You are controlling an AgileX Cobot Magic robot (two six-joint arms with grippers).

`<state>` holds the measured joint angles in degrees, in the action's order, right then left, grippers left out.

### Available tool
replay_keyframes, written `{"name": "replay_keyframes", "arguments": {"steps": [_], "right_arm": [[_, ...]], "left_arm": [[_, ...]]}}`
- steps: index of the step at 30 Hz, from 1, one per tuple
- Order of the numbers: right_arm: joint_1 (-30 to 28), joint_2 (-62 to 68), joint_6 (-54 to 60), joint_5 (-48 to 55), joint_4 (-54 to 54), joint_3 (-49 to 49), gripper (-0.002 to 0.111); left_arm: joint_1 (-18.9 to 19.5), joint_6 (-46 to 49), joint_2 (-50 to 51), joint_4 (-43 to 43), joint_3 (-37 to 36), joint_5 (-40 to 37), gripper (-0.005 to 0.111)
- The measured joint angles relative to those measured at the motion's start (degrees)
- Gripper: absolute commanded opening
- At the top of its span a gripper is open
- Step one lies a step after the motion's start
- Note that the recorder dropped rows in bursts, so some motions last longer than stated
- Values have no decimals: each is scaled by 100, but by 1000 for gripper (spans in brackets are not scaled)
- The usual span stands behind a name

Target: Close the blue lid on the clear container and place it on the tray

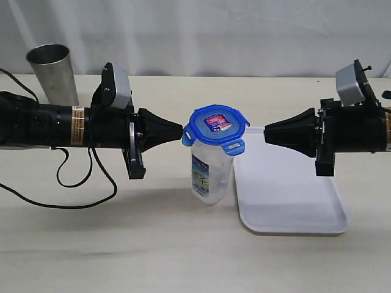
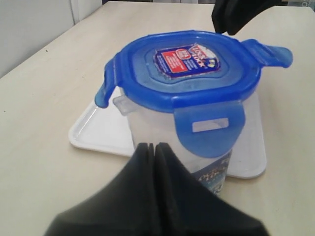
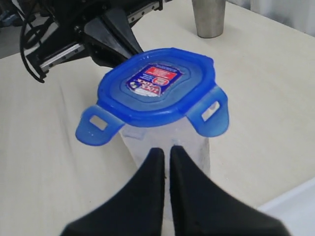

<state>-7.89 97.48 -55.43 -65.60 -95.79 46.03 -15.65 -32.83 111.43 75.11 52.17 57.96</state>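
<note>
Black left end effector level, beside lid

Lid: blue lid sits on the clear container, with a red-and-blue sticker on top.
Flaps: the one facing the camera hangs down; another sticks out sideways.
Left gripper: black, jaws pressed together, tip close to the container wall.
Tray: white, behind the container on the pale table.
Right gripper: dark tip just beyond the lid.
</note>
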Motion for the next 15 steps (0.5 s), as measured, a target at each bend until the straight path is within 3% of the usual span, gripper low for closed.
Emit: {"name": "replay_keyframes", "arguments": {"steps": [5, 15], "right_arm": [[302, 0, 0, -46, -23, 0, 4], [793, 0, 103, 980, 239, 45, 4]], "left_arm": [[0, 0, 0, 0, 0, 0, 0], [0, 0, 0, 0, 0, 0, 0]]}}
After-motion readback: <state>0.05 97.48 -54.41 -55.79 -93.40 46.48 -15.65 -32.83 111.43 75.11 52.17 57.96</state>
